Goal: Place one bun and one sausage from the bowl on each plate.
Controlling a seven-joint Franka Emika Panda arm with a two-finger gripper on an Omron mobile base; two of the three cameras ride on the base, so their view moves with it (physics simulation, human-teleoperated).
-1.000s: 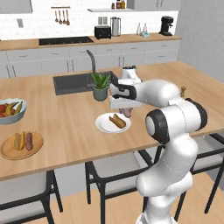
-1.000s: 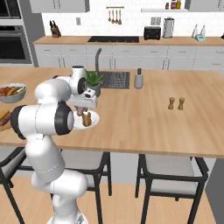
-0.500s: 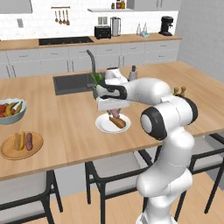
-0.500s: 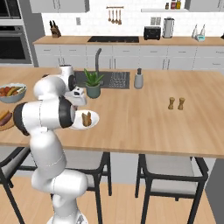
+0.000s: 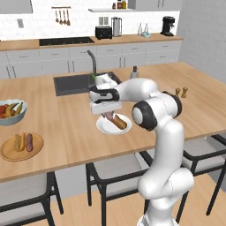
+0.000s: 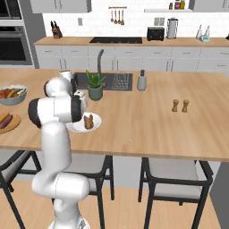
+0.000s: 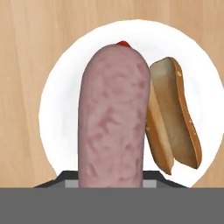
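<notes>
A: Item one, edges and room. The white plate (image 5: 113,126) lies at centre frame in the left base view, near the surface's (image 5: 70,132) front edge, with bare wood on either side. The wooden plate (image 5: 22,148) sits at lower left, just short of the same edge, carrying a bun (image 5: 18,142) and a sausage (image 5: 29,142) side by side.

B: Item two, arm pose?

A: Your arm bends leftward from its elbow at centre right, forearm level, the tool (image 5: 107,116) pointing down over the white plate. It is closed on a sausage (image 7: 113,120) that hangs lengthwise from it.

B: Item three, differences between views?

A: The hand view shows you that sausage above the plate (image 7: 61,87), a bun (image 7: 173,118) on the plate to its right. The right base view adds the potted plant (image 6: 95,86) behind the plate (image 6: 85,123), and salt and pepper shakers (image 6: 180,106) close together at right.
</notes>
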